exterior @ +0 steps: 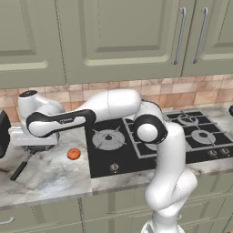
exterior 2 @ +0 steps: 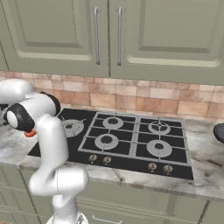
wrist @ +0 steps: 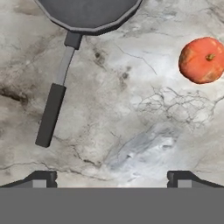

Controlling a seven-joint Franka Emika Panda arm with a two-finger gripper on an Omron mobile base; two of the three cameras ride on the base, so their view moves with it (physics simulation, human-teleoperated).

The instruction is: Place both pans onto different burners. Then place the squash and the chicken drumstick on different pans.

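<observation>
1 round black frying pan (wrist: 87,13) lies ahead of your wide-open, empty claw (wrist: 112,177); grabbing its thin handle (wrist: 54,105) off-centre could tip it.

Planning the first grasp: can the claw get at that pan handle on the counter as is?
Probably yes. The claw is open above the marble counter, the pan handle lies bare with nothing on it, and the squash sits well off to the side.

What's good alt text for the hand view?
Looking down on a marble counter: a black pan at the top edge, its long handle running down toward the open tool, whose two dark fingertips stand wide apart and hold nothing. An orange-red squash lies at the right edge, apart from the pan.
</observation>
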